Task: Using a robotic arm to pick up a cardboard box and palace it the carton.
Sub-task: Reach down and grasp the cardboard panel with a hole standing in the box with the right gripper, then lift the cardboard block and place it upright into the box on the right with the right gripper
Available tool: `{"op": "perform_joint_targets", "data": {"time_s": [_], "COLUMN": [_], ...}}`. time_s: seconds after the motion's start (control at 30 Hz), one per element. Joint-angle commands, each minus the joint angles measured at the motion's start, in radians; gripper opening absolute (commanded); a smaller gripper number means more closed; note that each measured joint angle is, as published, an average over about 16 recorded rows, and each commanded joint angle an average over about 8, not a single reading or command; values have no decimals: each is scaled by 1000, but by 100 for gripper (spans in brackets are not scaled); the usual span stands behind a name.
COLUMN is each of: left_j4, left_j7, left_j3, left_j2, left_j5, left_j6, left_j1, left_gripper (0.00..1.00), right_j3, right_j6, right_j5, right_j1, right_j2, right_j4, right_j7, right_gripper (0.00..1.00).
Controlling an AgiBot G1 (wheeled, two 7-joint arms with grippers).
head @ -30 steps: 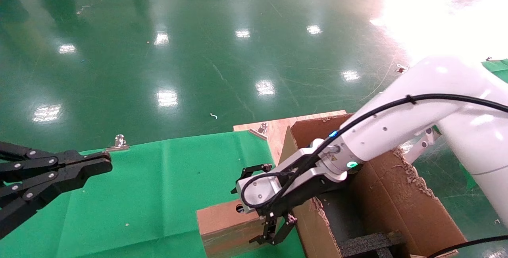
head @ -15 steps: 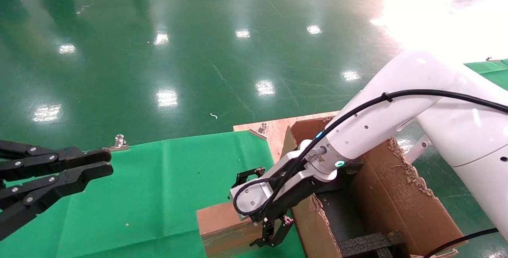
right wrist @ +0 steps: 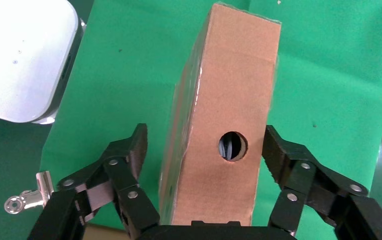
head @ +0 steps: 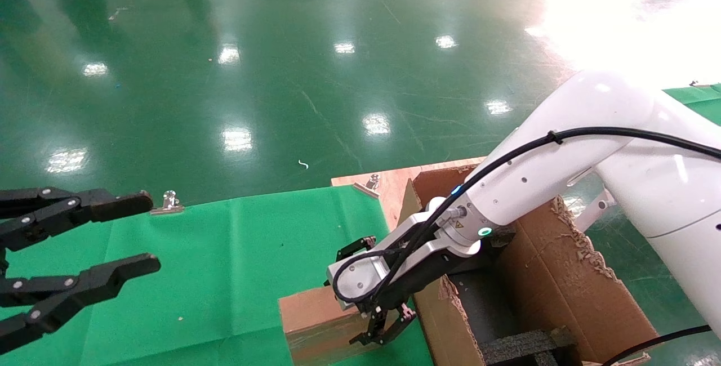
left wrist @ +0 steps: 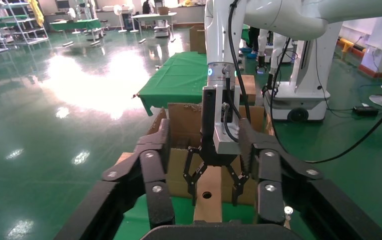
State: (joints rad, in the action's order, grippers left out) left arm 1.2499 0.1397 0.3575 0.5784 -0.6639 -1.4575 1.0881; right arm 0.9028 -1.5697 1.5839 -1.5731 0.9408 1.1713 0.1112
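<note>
1. Our right gripper (right wrist: 206,150) has dropped lower over the box (right wrist: 228,125) and now straddles it, fingers (right wrist: 129,165) spread on both sides, not yet clamped.
2. The box stands on the green cloth (head: 225,253), just beside the carton (head: 563,287).
3. Our left gripper (head: 112,236), off to the left, has swung from nearly closed to partly open and holds nothing.
4. We judge the approach done; the squeeze comes next, then the lift into the carton.

White robotic arm (head: 569,152) (black cable)
</note>
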Motion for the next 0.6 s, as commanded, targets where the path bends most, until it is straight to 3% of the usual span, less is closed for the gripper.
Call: {"op": "perform_joint_targets", "data": {"time_s": [0.03,0.6], "left_j4": [0,0], "left_j7": [0,0], "left_j3": [0,0], "left_j2": [0,0], "left_j5": [0,0], "left_j6": [0,0], "left_j1": [0,0], "left_gripper": [100,100], "right_j3": [-1,-5], "right_j6": [0,2], "right_j5": [0,-2], "right_j1": [1,3], "right_j2": [-1,-3], "right_j4": [0,2], "right_j7": [0,2], "right_gripper": [0,0]}}
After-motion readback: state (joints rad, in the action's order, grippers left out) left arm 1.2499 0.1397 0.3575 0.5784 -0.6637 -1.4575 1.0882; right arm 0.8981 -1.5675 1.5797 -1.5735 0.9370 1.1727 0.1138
